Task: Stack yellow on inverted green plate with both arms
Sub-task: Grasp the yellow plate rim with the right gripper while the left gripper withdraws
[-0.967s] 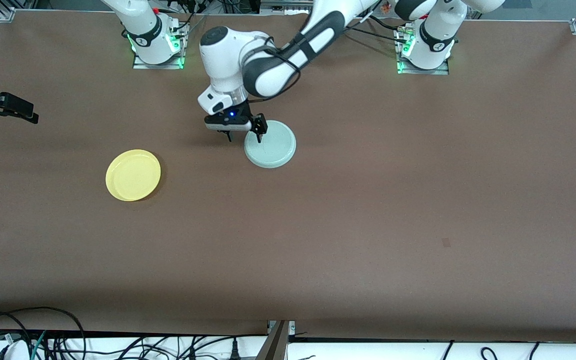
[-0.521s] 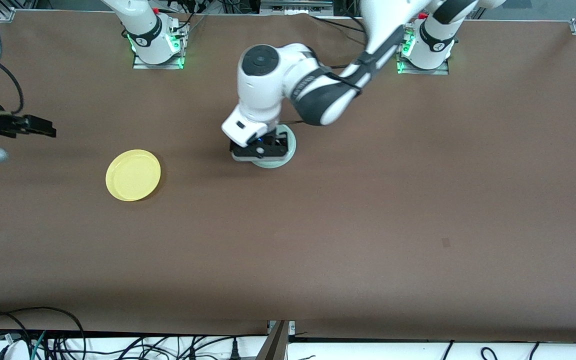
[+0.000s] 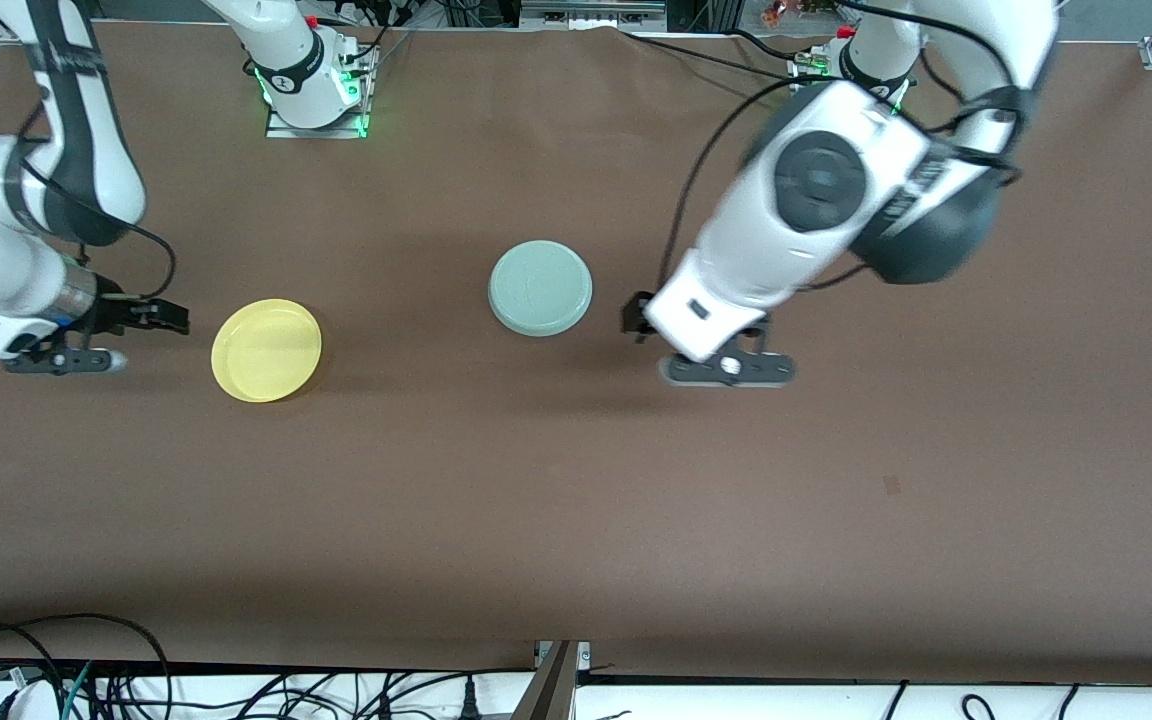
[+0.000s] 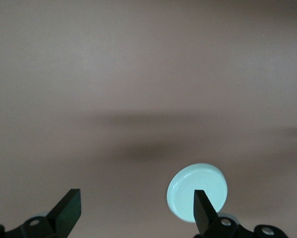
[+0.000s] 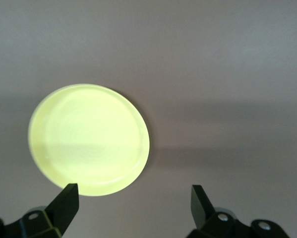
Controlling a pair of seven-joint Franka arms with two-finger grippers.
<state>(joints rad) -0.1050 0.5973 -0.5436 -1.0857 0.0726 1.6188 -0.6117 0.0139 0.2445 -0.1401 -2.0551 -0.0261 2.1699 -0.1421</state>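
The yellow plate lies rim up on the brown table toward the right arm's end. It fills much of the right wrist view. My right gripper is open and empty just beside it, well above the table and pointing nearly straight down. The pale green plate lies bottom up near the table's middle, and it also shows in the left wrist view. My left gripper is open and empty, apart from the green plate on the side toward the left arm's end.
The brown table carries only the two plates. The arm bases stand along its edge farthest from the front camera. Cables hang below the edge nearest to that camera.
My left gripper has left the green plate and drawn back toward the left arm's end. My right gripper has come in from the table's end to beside the yellow plate. Neither plate has moved.
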